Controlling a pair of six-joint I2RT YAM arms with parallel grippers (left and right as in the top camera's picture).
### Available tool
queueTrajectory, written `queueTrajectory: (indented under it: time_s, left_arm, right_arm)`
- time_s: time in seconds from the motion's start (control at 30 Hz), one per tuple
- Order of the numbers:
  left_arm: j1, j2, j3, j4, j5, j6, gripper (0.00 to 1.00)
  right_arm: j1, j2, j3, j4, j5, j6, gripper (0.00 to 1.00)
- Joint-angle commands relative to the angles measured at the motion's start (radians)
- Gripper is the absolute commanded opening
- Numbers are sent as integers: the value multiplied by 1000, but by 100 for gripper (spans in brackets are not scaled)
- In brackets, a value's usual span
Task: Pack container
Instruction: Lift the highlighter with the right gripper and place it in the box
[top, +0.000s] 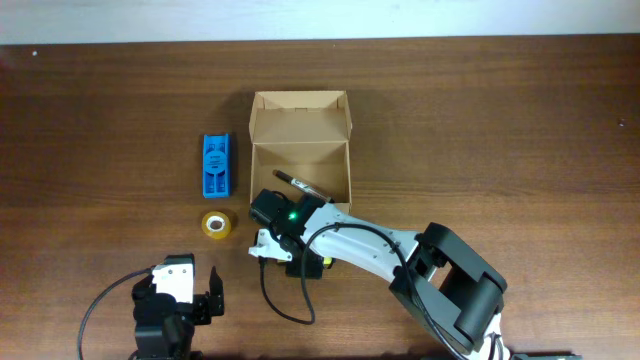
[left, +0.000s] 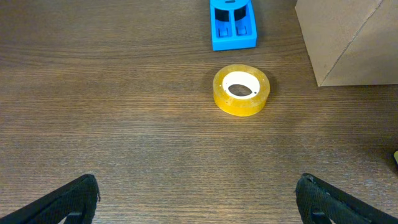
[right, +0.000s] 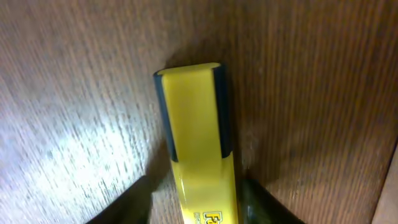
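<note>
The container (top: 300, 150) is a tan cardboard box, open, with its flap lid standing at the far side. A dark pen (top: 300, 185) lies inside it. My right gripper (top: 272, 245) is just in front of the box's near wall. In the right wrist view it (right: 199, 202) is closing on a yellow highlighter (right: 196, 124) with dark sides, lying on the wood. The highlighter is mostly hidden in the overhead view. My left gripper (top: 180, 290) is open and empty at the near edge, its fingers wide apart (left: 199, 199).
A yellow tape roll (top: 216, 225) (left: 242, 90) lies ahead of the left gripper. A blue plastic item (top: 216, 165) (left: 233, 25) lies beyond it, left of the box. The box corner (left: 348, 43) shows at the right of the left wrist view.
</note>
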Motion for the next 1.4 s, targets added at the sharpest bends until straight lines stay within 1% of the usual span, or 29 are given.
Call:
queueTrajectory:
  time_s: [0.0,0.03,0.1,0.33,0.5,0.73,0.87,1.0,1.07,1.13,1.37]
  left_arm:
    - [-5,-6,-8,3,-14,-10,100]
    - [-5,-6,-8,3,-14,-10,100]
    - [-5,-6,-8,3,-14,-10,99]
    - [-5,-6,-8,3,-14,-10,100]
    - [-5,-6,-8,3,-14,-10,100]
    - [-5,-6,-8,3,-14,-10,100]
    - [-5,-6,-8,3,-15,-10,100]
    - [-5,-6,-8,3,-14,-10,100]
    - [-5,-6,-8,3,-14,-10,100]
    - [-5,-6,-8,3,-14,-10,100]
    - [-5,-6,-8,3,-15,-10,100]
  right_arm:
    - [10,30,-11,-3,-18,21,33]
    - [10,30,-11,-2,-19,32,27]
    - [10,29,-11,-3,-19,49,21]
    - [11,27,15,-35,-28,127,20]
    - [11,12,101,-116,-50,210,19]
    - [12,-13,306,-248,-126,236,19]
    - [19,-23,419,-268,-124,245,18]
    - [17,-24,514,-296,-60,249,17]
    - [13,-25,552,-305,3,250,13]
    - [-3,-27,585,-305,95,271,13]
    - [-93,-27,600,-270,154,271,14]
